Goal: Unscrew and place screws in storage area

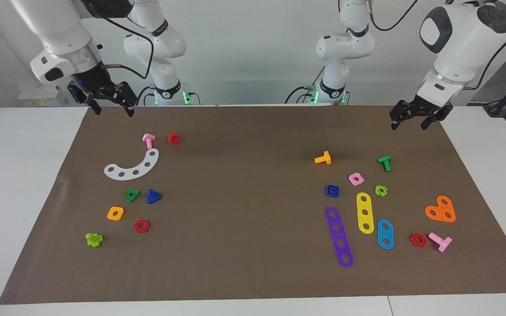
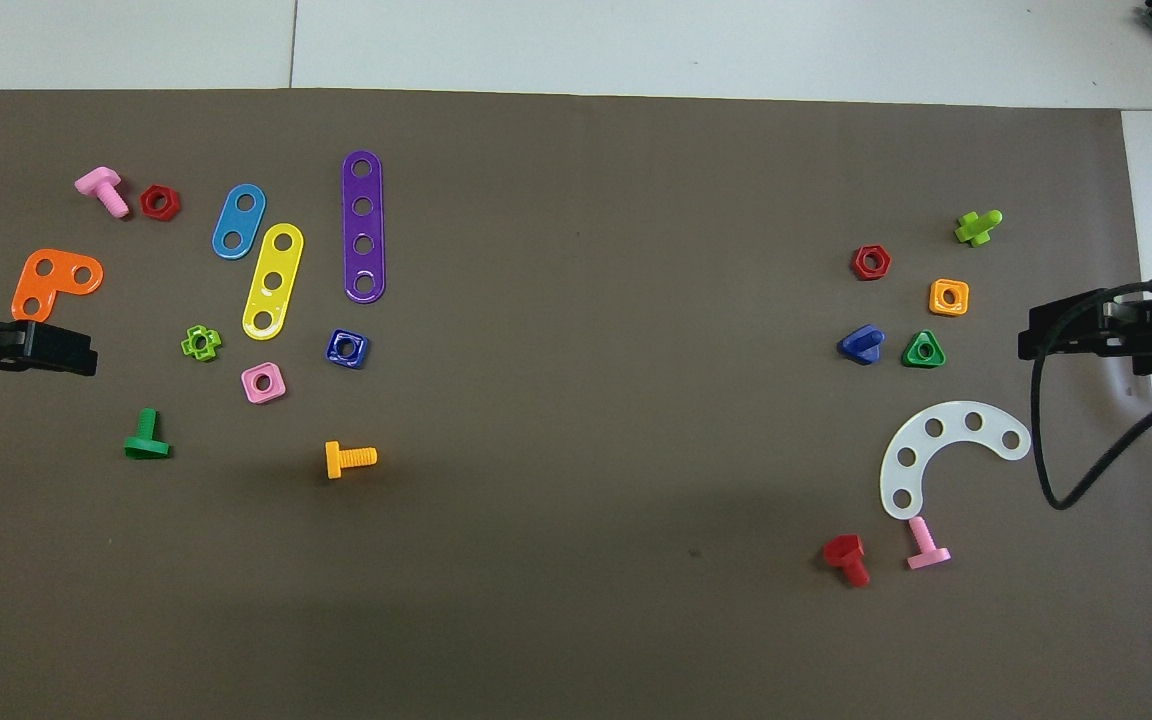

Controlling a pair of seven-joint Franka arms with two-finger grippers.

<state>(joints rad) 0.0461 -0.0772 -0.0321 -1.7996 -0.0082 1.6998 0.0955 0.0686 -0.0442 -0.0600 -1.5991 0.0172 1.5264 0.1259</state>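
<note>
1. The right gripper (image 1: 109,104) hangs raised over the brown mat's (image 1: 244,184) side at the right arm's end of the table, about midway along it; its fingers stand apart and hold nothing.
2. The left gripper (image 1: 414,118) hangs over the mat's side at the left arm's end, about midway along it; its fingers are spread too, with nothing between them.
3. The blue bolt (image 1: 153,196) lies on the mat toward the right arm's end, just beside a green triangular nut (image 1: 131,195); the two do not touch.
4. Its matching blue square nut (image 1: 332,190) lies well apart from it, toward the left arm's end, flat on the mat with its hole facing up.
5. Nearer the robots than the blue bolt lies a white curved strip (image 1: 132,166), and nearer still a pink bolt (image 1: 148,140) and a red bolt (image 1: 174,138).
6. Farther from the robots than the blue bolt sit an orange square nut (image 1: 115,213), a red hex nut (image 1: 141,226) and a lime cross-shaped piece (image 1: 94,239).
7. Around the blue square nut lie a pink square nut (image 1: 356,178), an orange bolt (image 1: 323,158), a purple strip (image 1: 339,236) and a yellow strip (image 1: 365,212).
8. A light-blue oval plate (image 1: 385,234) and an orange heart-shaped plate (image 1: 440,210) rest further toward the left arm's end.
</note>
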